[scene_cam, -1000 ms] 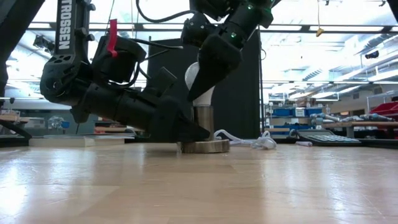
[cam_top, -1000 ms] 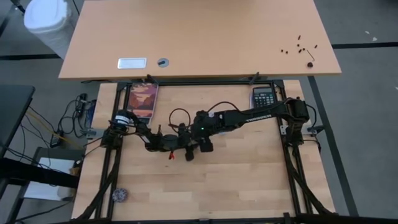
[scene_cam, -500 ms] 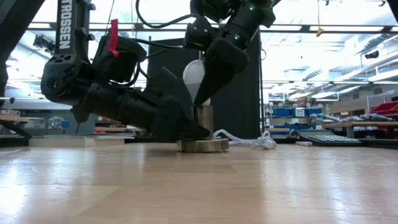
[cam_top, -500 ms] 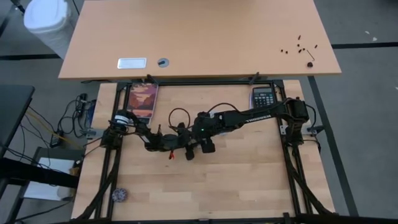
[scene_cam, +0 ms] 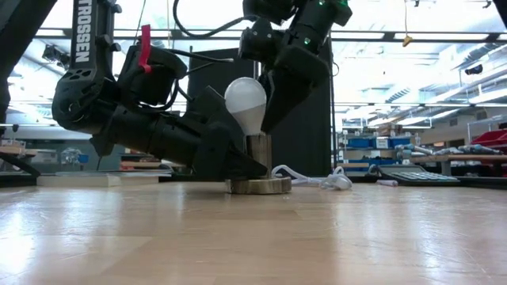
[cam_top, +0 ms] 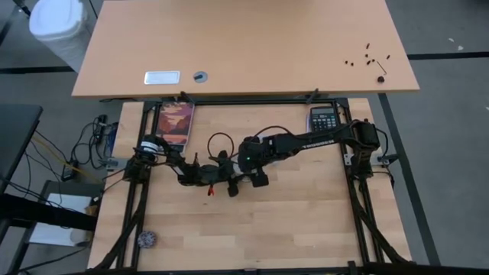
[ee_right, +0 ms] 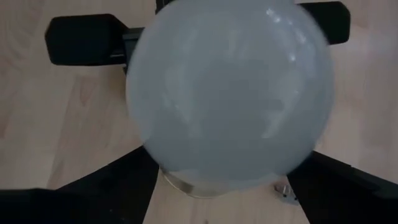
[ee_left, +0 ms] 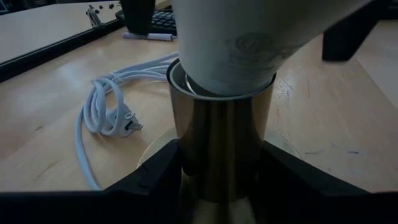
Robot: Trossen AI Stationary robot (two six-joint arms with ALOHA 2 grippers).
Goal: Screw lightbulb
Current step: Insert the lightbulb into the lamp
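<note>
Both arms are matte black, built of chunky rounded joints. The left arm [scene_cam: 119, 103] carries white "TROSSEN" lettering on its upright link, a red tag [scene_cam: 143, 46] (strap-like), and looping black cables [scene_cam: 198, 28] overhead.

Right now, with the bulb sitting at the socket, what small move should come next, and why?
Probably tip the bulb upright with the right gripper before any turning. The low view shows it leaning to one side over the socket, so the threads may cross. The left gripper clamps the socket.
</note>
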